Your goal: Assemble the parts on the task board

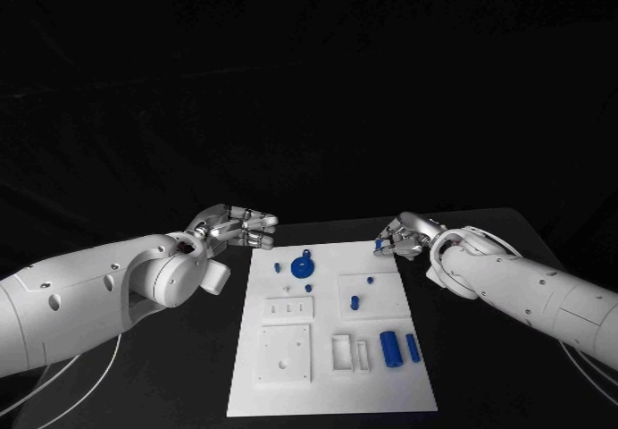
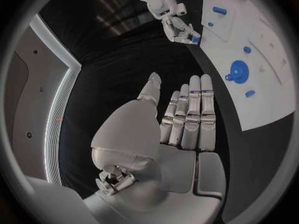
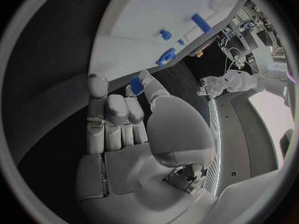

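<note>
The white task board (image 1: 329, 393) lies in the middle of the black table. On it are a round blue part (image 1: 303, 265), several small blue parts such as one (image 1: 354, 303), and two blue cylinders (image 1: 389, 349) side by side. My right hand (image 1: 405, 239) hovers at the board's far right corner and pinches a small blue part (image 1: 379, 243) between thumb and finger; the same part (image 3: 136, 84) shows in the right wrist view. My left hand (image 1: 239, 228) hangs off the board's far left corner, holding nothing, its fingers (image 2: 190, 114) stretched out side by side.
White recessed blocks (image 1: 285, 353) and a slotted holder (image 1: 350, 353) sit on the near half of the board. Bare black table (image 1: 489, 393) lies on both sides. The left wrist view shows the round part (image 2: 239, 71) and the right hand (image 2: 179, 31).
</note>
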Tool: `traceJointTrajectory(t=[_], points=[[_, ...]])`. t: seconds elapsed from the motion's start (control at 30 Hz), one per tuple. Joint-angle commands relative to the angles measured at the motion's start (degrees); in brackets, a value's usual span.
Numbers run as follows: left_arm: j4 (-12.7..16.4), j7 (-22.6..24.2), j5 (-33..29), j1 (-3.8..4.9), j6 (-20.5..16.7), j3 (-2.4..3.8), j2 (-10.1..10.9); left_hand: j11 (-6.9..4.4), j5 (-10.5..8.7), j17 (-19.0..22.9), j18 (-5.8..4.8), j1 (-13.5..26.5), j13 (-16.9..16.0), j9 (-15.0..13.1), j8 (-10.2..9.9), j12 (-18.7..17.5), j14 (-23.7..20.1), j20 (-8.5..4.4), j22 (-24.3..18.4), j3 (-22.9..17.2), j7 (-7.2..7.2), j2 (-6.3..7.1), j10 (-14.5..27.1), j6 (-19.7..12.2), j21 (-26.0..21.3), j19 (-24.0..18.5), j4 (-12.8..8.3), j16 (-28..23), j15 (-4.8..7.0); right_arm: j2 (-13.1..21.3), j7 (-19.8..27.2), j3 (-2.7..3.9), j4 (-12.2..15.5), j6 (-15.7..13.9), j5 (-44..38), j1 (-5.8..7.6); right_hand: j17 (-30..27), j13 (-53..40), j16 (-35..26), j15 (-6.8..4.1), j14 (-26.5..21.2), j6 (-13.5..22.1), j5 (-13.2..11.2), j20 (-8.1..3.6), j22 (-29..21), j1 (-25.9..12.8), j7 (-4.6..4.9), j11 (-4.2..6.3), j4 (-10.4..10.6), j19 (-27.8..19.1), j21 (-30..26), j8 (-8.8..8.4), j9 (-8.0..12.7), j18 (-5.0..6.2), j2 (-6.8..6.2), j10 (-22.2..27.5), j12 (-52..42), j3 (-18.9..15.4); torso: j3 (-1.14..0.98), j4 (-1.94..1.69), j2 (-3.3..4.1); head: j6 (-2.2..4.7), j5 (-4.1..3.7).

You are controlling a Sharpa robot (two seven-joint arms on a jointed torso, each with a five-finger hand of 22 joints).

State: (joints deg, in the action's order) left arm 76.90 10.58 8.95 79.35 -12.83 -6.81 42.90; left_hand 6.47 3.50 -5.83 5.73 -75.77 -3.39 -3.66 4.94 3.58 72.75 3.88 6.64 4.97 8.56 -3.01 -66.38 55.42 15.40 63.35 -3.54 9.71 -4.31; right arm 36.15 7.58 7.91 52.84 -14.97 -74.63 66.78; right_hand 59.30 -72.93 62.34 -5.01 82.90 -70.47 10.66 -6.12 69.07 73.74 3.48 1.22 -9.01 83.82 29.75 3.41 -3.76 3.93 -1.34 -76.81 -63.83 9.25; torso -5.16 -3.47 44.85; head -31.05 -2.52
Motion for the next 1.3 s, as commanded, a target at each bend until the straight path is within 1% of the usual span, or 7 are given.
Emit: traceJointTrajectory(t=[0.03, 0.13, 0.3, 0.47, 0.87, 1.07, 1.3], points=[[-1.03, -3.53, 2.74, 0.45, 2.21, 0.09, -0.67, -1.29, -0.23, -1.78, -2.08, 1.06, -0.04, -0.07, -0.18, -0.33, 2.84, -1.99, 1.51, 0.59, -0.92, 0.04, -3.76, 2.31, 2.70, 2.09, 0.83, 3.30, 1.66, 0.49, -3.13, 0.20, 2.68, -0.78, -1.55, 0.41, 0.13, -0.12, 0.29, -0.24, 0.01, -0.51, 1.12, -0.39, -0.09, 0.45, -0.45, 0.09, -0.01, 2.84, 0.31, 0.18, -0.16, 0.08, 0.15, -0.23, -0.31, 0.01, 0.23, 0.46, -0.47, 0.01, 0.29], [-2.29, -6.47, 4.94, 0.91, 4.00, 0.10, -1.46, -2.83, -0.23, -6.28, -3.41, 1.61, -0.17, -0.19, -1.25, 0.46, 3.94, -4.24, 4.75, 1.46, -1.68, -0.38, -7.84, 4.16, 7.53, 2.42, 1.80, 10.56, 3.45, 0.63, -4.85, 0.33, 5.15, -0.36, -2.64, 0.68, 0.25, -0.25, 0.32, -0.26, 0.02, -0.18, 1.43, -0.41, -0.08, 0.46, -0.32, 0.03, -0.12, 2.86, 0.52, 0.17, -0.13, 0.14, 0.13, -0.28, -0.47, 0.20, 0.43, 0.90, -1.00, -0.29, 0.85], [-3.80, -11.62, 8.53, 1.57, 6.60, 0.08, -3.01, -5.21, -0.23, -15.87, -4.04, 2.90, -0.35, -0.32, -0.92, -0.06, 4.29, -7.31, 12.27, 2.08, -2.65, -0.72, -15.77, 4.94, 18.28, 2.90, 3.09, 24.51, 6.17, 0.08, -7.78, 0.40, 8.58, 1.04, -4.31, 0.83, 0.36, -0.35, 0.21, -0.19, 0.01, 0.30, 1.43, -0.33, -0.19, 0.19, -0.21, -0.04, -0.18, 2.81, 0.76, 0.19, -0.11, 0.26, -0.07, -0.22, -0.45, 0.79, 0.62, 1.10, -1.71, -0.72, 1.61], [-5.06, -15.92, 9.97, 1.83, 7.33, -0.04, -4.97, -6.27, -0.11, -24.63, -2.81, 2.81, -2.43, 0.01, -1.30, 2.67, 4.47, -8.81, 23.17, 1.58, -2.34, 0.06, -19.70, 1.47, 32.36, -0.82, 3.14, 38.70, 8.04, -0.87, -11.36, 0.28, 12.47, 1.49, -6.28, 0.72, 0.42, -0.37, 0.10, -0.17, 0.04, 0.60, 3.07, -0.29, -0.44, -0.16, -0.07, -0.07, 0.04, 2.81, 0.71, 0.17, -0.12, 0.38, -0.43, -0.14, -0.37, 1.70, 0.93, 1.20, -2.47, -1.42, 2.64], [-5.95, -22.40, 13.67, 1.90, 7.60, -1.23, -7.83, -7.00, -0.10, -25.32, -2.51, 6.83, -4.12, -0.62, -1.21, 4.58, 4.78, -9.10, 26.13, 1.90, -3.81, 0.22, -19.58, 7.47, 35.32, -2.23, 5.01, 40.76, 8.45, -3.67, -18.43, -1.05, 17.34, 1.45, -9.19, 0.33, 0.53, -0.34, -0.06, -0.09, 0.11, 0.81, 2.51, -0.21, -1.03, -0.50, -0.03, -0.09, 1.71, 2.78, 0.81, 0.17, -0.11, 0.44, -2.05, -0.13, -0.24, 5.15, 1.41, 1.73, -3.26, -1.84, 3.14], [-6.15, -25.69, 15.76, 1.91, 7.86, -1.66, -8.98, -6.95, 2.12, -25.00, -2.59, 8.13, -4.14, -1.60, -1.12, 4.22, 4.57, -9.06, 26.25, 1.82, -4.10, 0.11, -19.29, 8.54, 35.12, -2.48, 5.60, 40.36, 8.37, -4.74, -20.02, -1.77, 18.61, 1.16, -10.08, 0.14, 0.55, -0.36, -0.08, 0.00, 0.11, 1.17, 1.92, -0.13, -1.16, -0.25, 0.11, -0.18, 1.74, 2.77, 0.86, 0.17, -0.11, 0.45, -2.08, -0.10, -0.26, 5.96, 1.48, 1.85, -3.47, -2.17, 3.55], [-6.04, -29.42, 18.43, 1.90, 8.10, -1.86, -9.80, -6.72, -0.30, -24.73, -2.49, 11.97, -4.73, -3.16, -1.14, 4.18, 4.56, -8.87, 26.67, -0.17, -4.02, 3.37, -18.98, 7.63, 34.80, -2.51, 10.03, 40.29, 8.19, -5.45, -20.72, -2.23, 19.73, 1.03, -10.50, -0.07, 0.59, -0.36, -0.07, 0.01, 0.09, 1.15, 1.69, -0.11, -1.23, -0.35, 0.12, -0.20, 1.82, 2.76, 0.99, 0.18, -0.11, 0.48, -2.29, -0.10, -0.28, 6.51, 1.43, 1.95, -3.41, -2.29, 3.74]])
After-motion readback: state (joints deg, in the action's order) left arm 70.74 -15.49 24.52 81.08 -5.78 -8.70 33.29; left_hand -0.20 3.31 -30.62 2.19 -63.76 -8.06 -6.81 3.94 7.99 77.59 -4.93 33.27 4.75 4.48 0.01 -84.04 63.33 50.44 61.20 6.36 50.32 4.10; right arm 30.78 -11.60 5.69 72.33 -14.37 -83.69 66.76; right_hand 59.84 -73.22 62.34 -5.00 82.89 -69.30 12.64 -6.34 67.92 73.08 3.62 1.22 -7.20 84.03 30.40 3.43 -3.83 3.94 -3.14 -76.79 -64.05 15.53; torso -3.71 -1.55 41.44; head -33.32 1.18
